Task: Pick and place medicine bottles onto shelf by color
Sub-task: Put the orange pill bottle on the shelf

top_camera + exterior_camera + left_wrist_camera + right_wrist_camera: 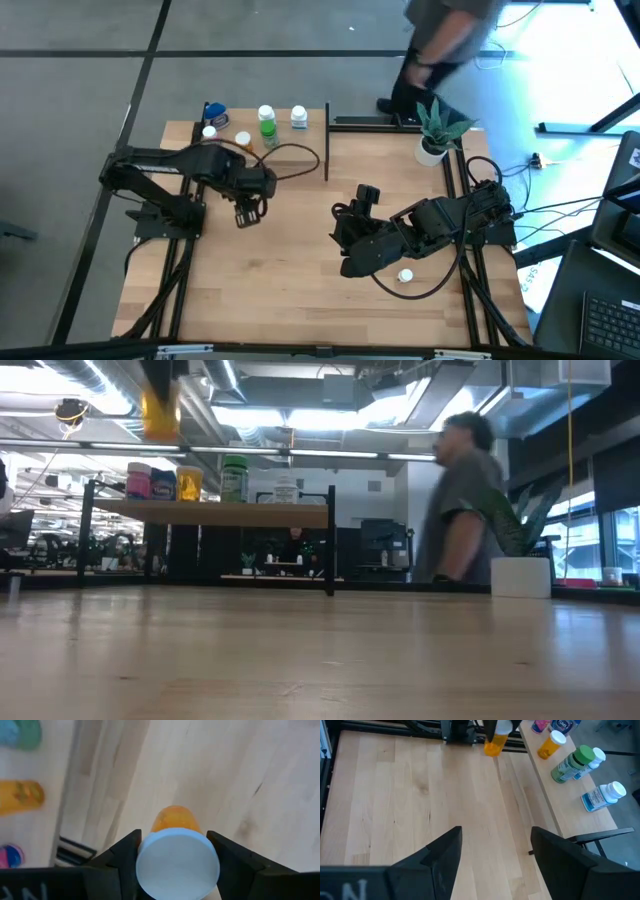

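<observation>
No label text is reading clearly on the shelf (210, 513) bottles. The left gripper (177, 865) is holding an orange bottle (175, 818) by its white cap, which only the wrist views are showing clearly. The right gripper (495, 855) is hanging partly open, empty.

1. No complete word, brand or number can be read in any view.
2. Printed labels are carried by the medicine bottles (580, 762) on the shelf (555, 805), but their print is too small to be made out.
3. Cut-off white letters are seen on the housing of the left pincer (177, 865) and of the right pincer (495, 852); no whole word is given.
</observation>
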`<action>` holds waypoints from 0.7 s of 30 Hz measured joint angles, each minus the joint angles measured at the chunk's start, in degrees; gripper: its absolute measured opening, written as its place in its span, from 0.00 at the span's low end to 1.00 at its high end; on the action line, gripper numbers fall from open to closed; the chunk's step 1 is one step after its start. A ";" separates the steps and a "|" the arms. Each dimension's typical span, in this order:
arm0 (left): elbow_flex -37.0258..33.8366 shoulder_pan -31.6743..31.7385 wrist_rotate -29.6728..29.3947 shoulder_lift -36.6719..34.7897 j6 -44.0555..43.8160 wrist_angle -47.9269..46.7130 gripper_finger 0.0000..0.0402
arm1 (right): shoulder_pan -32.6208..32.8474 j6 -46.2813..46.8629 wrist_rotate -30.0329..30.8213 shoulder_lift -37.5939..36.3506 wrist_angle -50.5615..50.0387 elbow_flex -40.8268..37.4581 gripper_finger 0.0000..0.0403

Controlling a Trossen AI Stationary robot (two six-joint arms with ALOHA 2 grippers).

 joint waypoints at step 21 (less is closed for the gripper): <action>12.49 15.05 6.75 1.41 28.75 12.65 0.48 | 0.00 0.00 0.00 0.00 0.03 0.00 0.59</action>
